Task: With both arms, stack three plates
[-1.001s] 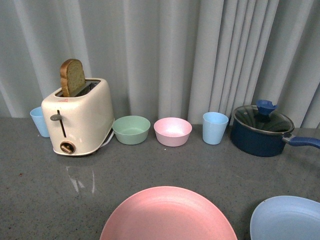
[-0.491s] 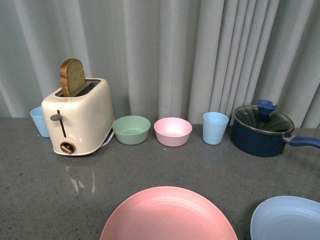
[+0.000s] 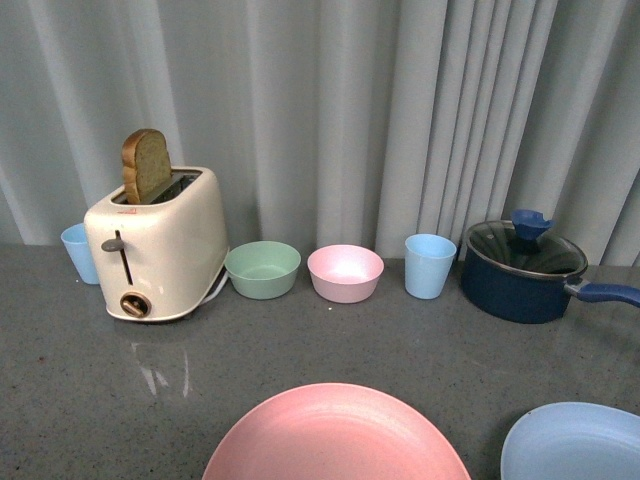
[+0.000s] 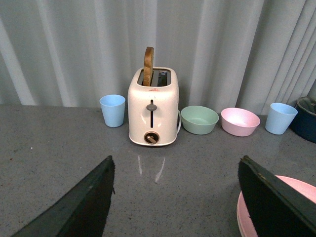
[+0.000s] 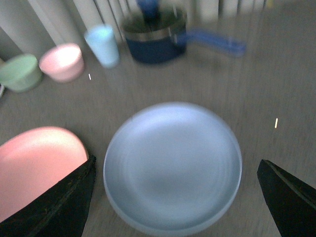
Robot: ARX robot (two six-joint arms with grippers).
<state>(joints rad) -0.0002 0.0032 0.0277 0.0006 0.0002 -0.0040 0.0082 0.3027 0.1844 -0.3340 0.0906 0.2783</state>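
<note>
Left wrist view looked level along the grey speckled counter. The left gripper hung low over the near edge, its two dark flat fingers spread wide with nothing between them. The pink plate, round, shallow and matte, lay beside one finger and was partly hidden by it.

Along the far edge, before a pleated pale curtain, stood a light blue cup, a glossy cream toaster with a brown bread slice upright in its slot, a mint-green bowl, a pink bowl, a second blue cup and a dark blue pot under a glass lid.

From the front, the pink plate sat at the middle of the near edge, and the light blue plate lay apart from it toward the near right corner.

The right wrist view was blurred. The right gripper hovered above the light blue plate, its dark fingers parted wider than the plate, which lay between them with no contact visible.
</note>
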